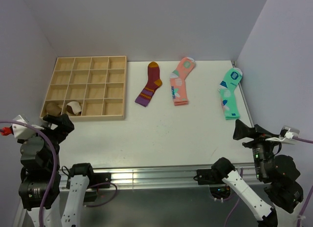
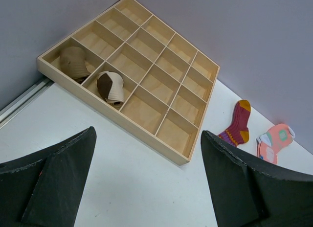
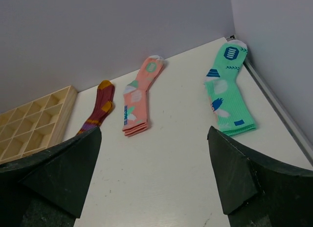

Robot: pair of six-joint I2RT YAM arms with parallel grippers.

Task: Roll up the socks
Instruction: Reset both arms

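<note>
Both rolled socks sat in the near row of the wooden tray [image 2: 122, 122]. The brown sock [image 2: 74, 62] was in the left corner compartment, and the beige sock [image 2: 111, 87], with its dark brown patch, was in the compartment just to its right. The left hand [image 2: 147, 136] hung near the tray's near-left corner, its fingers spread wide on nothing. The right hand [image 3: 154, 134] was equally wide apart and empty above the surface [image 1: 161, 129], on its right. A maroon sock [image 1: 150, 84], a pink sock [image 1: 181, 81] and a mint-green sock [image 1: 230, 92] lay flat there.
</note>
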